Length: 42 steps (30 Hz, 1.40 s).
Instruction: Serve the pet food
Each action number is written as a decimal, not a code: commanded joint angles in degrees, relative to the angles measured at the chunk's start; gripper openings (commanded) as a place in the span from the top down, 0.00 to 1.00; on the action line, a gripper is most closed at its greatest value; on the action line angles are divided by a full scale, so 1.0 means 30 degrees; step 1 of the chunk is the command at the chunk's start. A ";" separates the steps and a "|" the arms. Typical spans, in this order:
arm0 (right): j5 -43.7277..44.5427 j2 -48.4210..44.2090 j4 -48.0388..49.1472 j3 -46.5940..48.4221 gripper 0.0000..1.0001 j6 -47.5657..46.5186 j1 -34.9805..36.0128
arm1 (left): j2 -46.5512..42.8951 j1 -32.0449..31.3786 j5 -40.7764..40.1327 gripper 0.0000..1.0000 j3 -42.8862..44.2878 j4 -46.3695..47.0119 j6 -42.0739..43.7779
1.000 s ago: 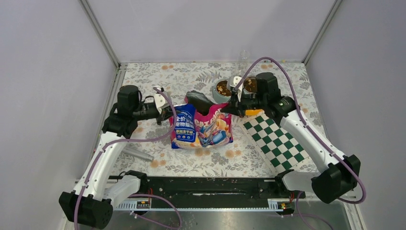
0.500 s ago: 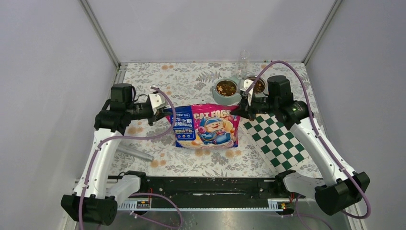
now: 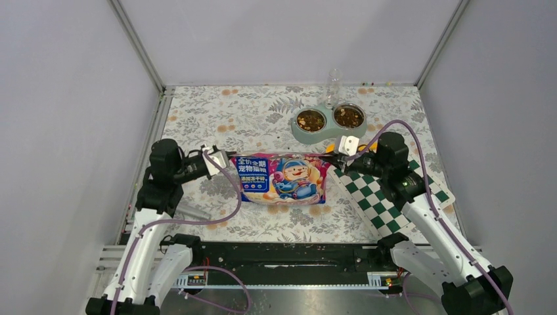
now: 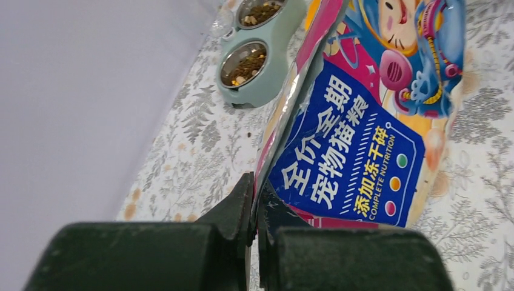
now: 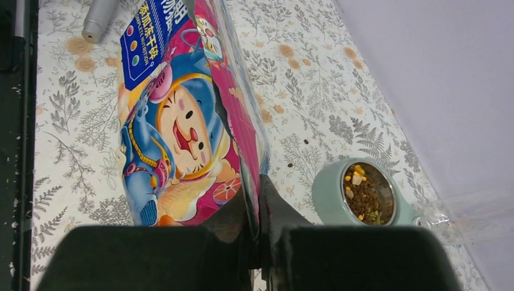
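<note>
Two claws, the left gripper (image 3: 221, 159) and right gripper (image 3: 337, 156), are clamping the bag (image 3: 281, 178) by its top corners. Uneven pulling is risking a slipped corner, spilling contents short of the pet food (image 3: 311, 121) bowl (image 3: 326, 133).

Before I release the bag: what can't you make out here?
- Inside the glossy blue-and-magenta cartoon-printed bag: every view, its foil walls hide the contents.
- Grey metal cylinder: top view, left arm covers one end; right wrist view, top edge cuts it.
- Clear plastic bottle: right wrist view, blurred, cut at the right edge.
</note>
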 commanded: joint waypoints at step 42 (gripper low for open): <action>0.0637 0.2604 -0.0277 0.8526 0.29 1.4966 0.0986 | 0.3177 0.0185 0.1750 0.54 0.6023 -0.4392 -0.1687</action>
